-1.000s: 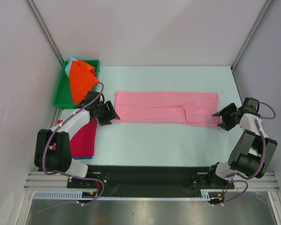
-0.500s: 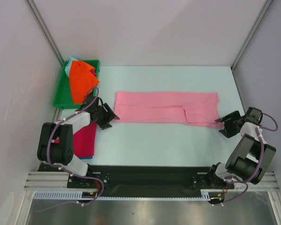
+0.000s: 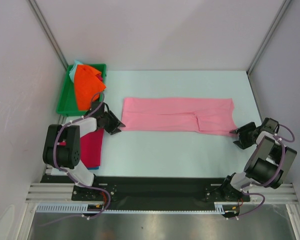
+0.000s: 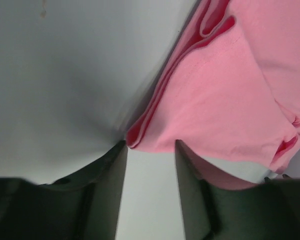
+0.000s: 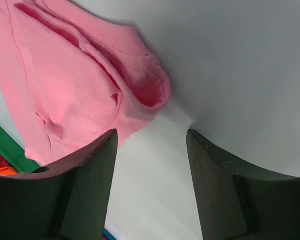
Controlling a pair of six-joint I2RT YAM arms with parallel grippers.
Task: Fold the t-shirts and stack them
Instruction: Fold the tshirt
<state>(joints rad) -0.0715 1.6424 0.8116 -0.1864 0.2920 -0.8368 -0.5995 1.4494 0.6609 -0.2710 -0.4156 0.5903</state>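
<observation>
The light pink t-shirt (image 3: pixel 175 114) lies folded lengthwise into a long strip across the middle of the table. My left gripper (image 3: pixel 116 125) sits low at its near left corner, open. In the left wrist view the layered corner of the pink shirt (image 4: pixel 225 95) lies right at the tips of the left gripper (image 4: pixel 150 147), with bare table between the fingers. My right gripper (image 3: pixel 238 136) stands open at the near right corner. The rolled hem of the pink shirt (image 5: pixel 65 85) lies just beyond the tips of the right gripper (image 5: pixel 152 132).
A green tray (image 3: pixel 65 97) at the back left holds a crumpled orange shirt (image 3: pixel 86 85) with pale teal cloth (image 3: pixel 76 65) behind it. A folded magenta-red shirt (image 3: pixel 91 145) lies at the near left beside the left arm. Walls close in both sides.
My right gripper has slid toward the near edge, along the shirt's right end to its near corner. The left arm has drawn back, its gripper staying at the left corner with jaws narrowed a little.
</observation>
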